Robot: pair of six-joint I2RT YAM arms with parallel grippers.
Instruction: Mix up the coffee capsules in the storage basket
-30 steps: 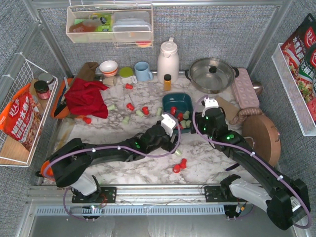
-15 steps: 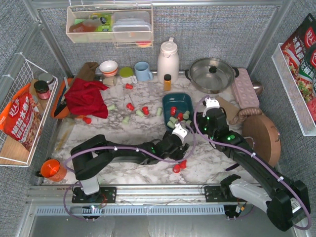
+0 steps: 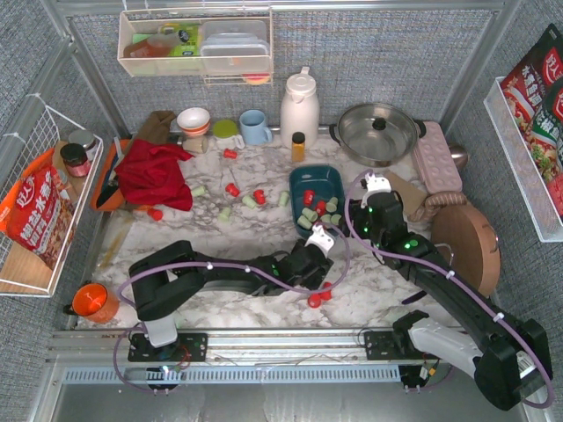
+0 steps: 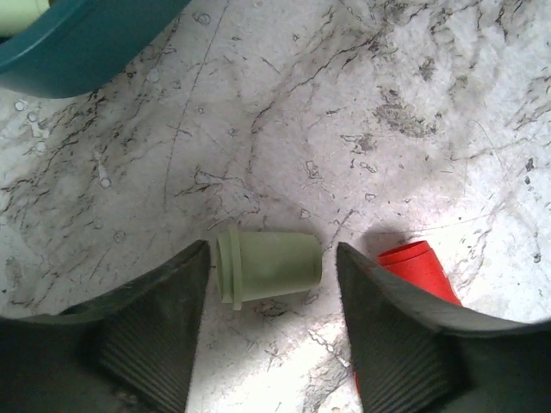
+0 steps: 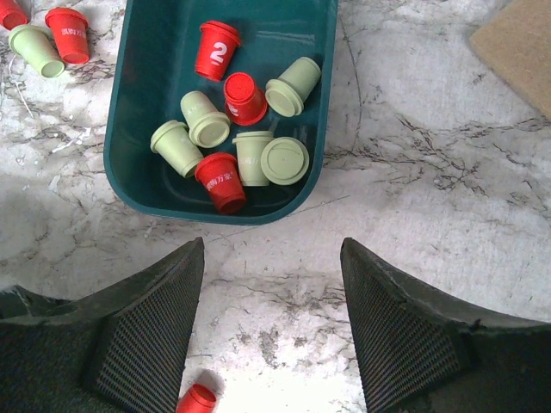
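Left gripper: the left gripper [image 4: 271, 251] stood released, its jaws spread to either side of a pale green capsule [image 4: 271, 267] and not clamped on it.
Pale green capsule: it lay on its side on the marble table [image 4: 362, 103]. A narrow gap showed at the right finger. The rim sat so close to the left finger that contact could not be told.
Left wrist view only: this capsule showed here alone, since in the top view the arm covered it. A red capsule [image 4: 413, 262] lay just beside the right finger, partly hidden behind it.
Right gripper: the right gripper [image 5: 270, 248] hung slack and empty, jaws wide, beside the basket's right wall.
Storage basket: the dark teal storage basket [image 5: 120, 155] sat flat on the marble, beyond the left gripper and just left of the right gripper.
Coffee capsules: the coffee capsules [image 5: 244, 96] inside it were red and pale green mixed together, some upright and some tipped over.
Right wrist view only: a white "2" was readable on one red capsule, too small to read from above.
Top view only: loose capsules [image 3: 251, 200] lay scattered left of the basket toward a red cloth [image 3: 154, 171], and two red ones [image 3: 318, 295] lay just beside the left gripper.
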